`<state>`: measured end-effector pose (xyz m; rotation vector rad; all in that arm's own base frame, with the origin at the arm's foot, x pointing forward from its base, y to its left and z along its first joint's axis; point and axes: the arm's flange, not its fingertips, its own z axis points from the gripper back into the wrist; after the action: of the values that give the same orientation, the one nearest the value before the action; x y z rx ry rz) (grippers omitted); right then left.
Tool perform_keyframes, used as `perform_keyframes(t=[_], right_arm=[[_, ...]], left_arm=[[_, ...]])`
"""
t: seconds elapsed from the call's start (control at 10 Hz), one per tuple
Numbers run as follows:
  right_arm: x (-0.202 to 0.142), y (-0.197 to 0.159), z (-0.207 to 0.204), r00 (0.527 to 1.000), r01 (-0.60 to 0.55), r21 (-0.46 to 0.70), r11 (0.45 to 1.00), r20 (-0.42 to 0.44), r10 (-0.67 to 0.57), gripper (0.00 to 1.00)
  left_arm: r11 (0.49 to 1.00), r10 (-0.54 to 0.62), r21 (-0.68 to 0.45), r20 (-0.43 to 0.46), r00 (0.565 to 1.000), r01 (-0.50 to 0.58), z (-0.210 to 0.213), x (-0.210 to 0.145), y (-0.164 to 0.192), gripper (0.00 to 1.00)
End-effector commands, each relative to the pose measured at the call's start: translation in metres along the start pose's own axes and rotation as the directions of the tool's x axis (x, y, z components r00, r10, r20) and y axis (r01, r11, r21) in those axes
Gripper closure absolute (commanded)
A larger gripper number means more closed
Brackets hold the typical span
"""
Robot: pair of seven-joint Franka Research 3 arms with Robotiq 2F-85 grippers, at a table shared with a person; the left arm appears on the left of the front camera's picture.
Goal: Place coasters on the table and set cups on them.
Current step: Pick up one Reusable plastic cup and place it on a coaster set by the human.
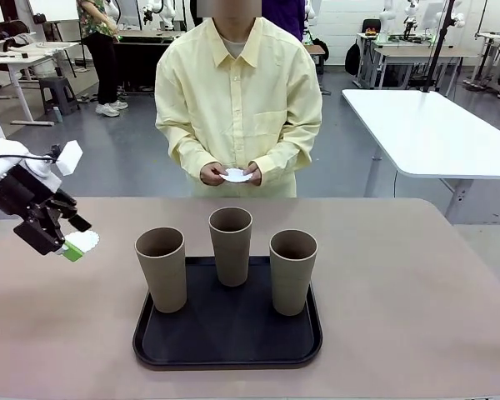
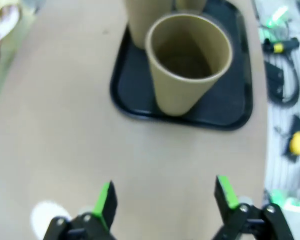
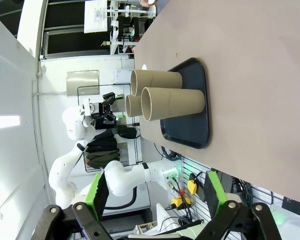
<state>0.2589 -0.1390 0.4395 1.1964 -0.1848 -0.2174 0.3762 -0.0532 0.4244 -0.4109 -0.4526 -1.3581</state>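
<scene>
Left claw [image 2: 165, 189] wide open, nothing between the fingers [image 2: 106, 197], low over the left side of the table [image 1: 400, 292]. One coaster [image 1: 82, 241] sits just outside one finger, apparently flat on the table; can't tell if it touches the pad. Right claw [image 3: 155, 192] also wide open and empty, out by the table's right side. Three cups [image 1: 231, 244] stand upright on the black tray [image 1: 225, 346], mid-table. Person's hands [image 1: 210, 173] hold another coaster [image 1: 236, 176] at the far side.
</scene>
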Motion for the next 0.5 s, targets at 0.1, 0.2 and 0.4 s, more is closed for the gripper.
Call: perform_keyframes(t=[0.1,0.2,0.4], right_arm=[[0.001,-0.001,0.001,1.0,0.004,0.009,1.0,0.0,-0.004,0.0],[0.001,-0.001,0.001,1.0,0.004,0.009,1.0,0.0,-0.004,0.0],[0.001,-0.001,0.001,1.0,0.004,0.009,1.0,0.0,-0.004,0.0]], left_arm=[[0.961,-0.241,-0.092,0.17,0.955,0.259,-0.032,0.012,0.023,0.0],[0.947,-0.277,-0.104,0.217,0.936,0.304,-0.042,0.015,0.03,0.0],[0.956,-0.219,-0.13,0.274,0.937,0.261,-0.053,0.01,0.046,0.0]])
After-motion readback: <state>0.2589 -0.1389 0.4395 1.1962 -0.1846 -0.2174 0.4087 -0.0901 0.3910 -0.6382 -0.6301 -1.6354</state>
